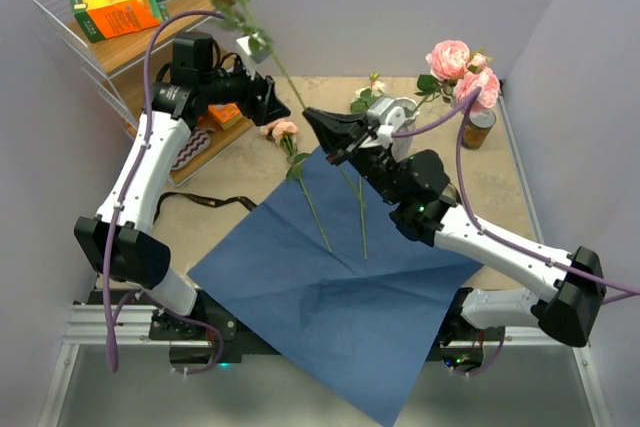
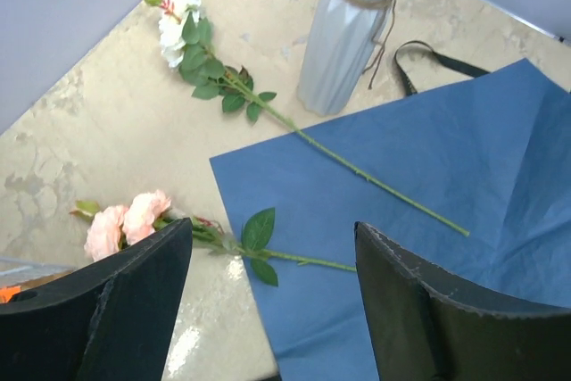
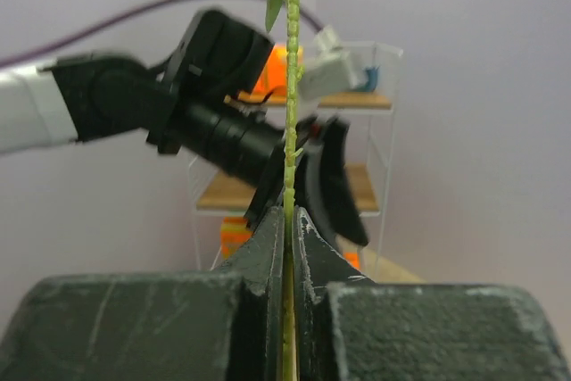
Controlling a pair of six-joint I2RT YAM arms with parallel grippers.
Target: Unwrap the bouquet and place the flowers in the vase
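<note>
Left gripper [image 2: 272, 231] hangs with jaws apart; below it two flowers [image 2: 210, 69] lie partly on the unwrapped blue paper [image 2: 428, 185]. Ahead of it the vase [image 2: 343, 42] already holds a stem. Right gripper [image 3: 288, 220] is clamped on a rose stem [image 3: 290, 104], near upright, bloom above (tilted leftward). Three flowers seem left.

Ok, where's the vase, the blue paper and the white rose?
vase [image 2: 337, 51]: left wrist view, ribbed body.
blue paper [image 2: 500, 167]: left wrist view, bare middle.
white rose [image 2: 172, 31]: left wrist view, bloom.
</note>
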